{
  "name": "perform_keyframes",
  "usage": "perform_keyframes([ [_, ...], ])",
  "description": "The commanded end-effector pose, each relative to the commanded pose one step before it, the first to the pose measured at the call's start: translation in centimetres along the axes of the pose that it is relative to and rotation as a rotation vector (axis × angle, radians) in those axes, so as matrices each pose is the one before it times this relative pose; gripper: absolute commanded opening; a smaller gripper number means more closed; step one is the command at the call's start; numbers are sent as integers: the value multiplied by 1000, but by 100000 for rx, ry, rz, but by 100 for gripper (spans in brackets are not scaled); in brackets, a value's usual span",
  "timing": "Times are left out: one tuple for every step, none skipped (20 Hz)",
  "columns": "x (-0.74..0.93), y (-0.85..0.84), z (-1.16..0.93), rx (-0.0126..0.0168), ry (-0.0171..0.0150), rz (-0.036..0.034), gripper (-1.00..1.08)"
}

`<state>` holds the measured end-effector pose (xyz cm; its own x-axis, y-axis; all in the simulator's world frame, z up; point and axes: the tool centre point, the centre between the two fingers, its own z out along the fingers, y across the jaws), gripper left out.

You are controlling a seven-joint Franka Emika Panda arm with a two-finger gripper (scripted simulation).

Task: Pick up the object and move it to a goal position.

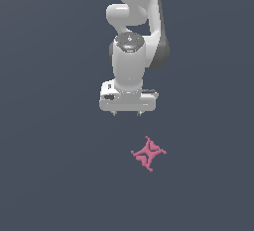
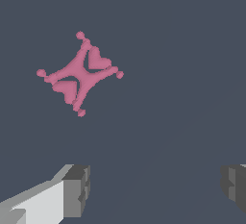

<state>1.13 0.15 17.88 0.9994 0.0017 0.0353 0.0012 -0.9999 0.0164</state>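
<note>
The object (image 1: 148, 153) is a small flat pink four-pointed star with a raised X in its middle, lying on the dark grey floor. In the wrist view the object (image 2: 80, 73) lies flat, well apart from the fingers. My gripper (image 1: 127, 113) hangs above the floor, farther back than the star and slightly toward the exterior view's left of it. It stands open, with a wide empty gap between the fingers (image 2: 76, 190). Nothing is held.
A plain dark grey floor (image 1: 54, 175) surrounds the star. The white arm (image 1: 133, 36) rises behind the gripper to the upper edge of the exterior view.
</note>
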Motion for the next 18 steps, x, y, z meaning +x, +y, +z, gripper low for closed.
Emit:
perform_keyframes([
  [0, 1, 0, 0, 0, 0, 100],
  [14, -22, -9, -25, 22, -60, 100],
  [41, -80, -32, -82, 72, -201, 100],
  [68, -126, -52, -132, 117, -327, 100],
  [95, -175, -72, -184, 164, -459, 100],
  [120, -224, -94, -237, 211, -598, 100],
  [143, -265, -116, -284, 255, -732, 100],
  [127, -243, -110, -263, 237, -696, 100],
  [98, -190, -91, -210, 190, -578, 100],
  [68, -140, -71, -159, 144, -460, 100],
  [40, -84, -49, -103, 93, -324, 100],
  [12, -36, -26, -49, 44, -184, 100],
  [-14, 12, -5, 0, 0, 0, 100],
  [-13, 39, 35, 65, -59, 200, 100],
  [16, 16, 37, 46, -41, 290, 100],
  [48, -19, 41, 30, -26, 357, 100],
  [74, -39, 51, 26, -23, 462, 100],
  [95, -56, 65, 31, -27, 580, 100],
])
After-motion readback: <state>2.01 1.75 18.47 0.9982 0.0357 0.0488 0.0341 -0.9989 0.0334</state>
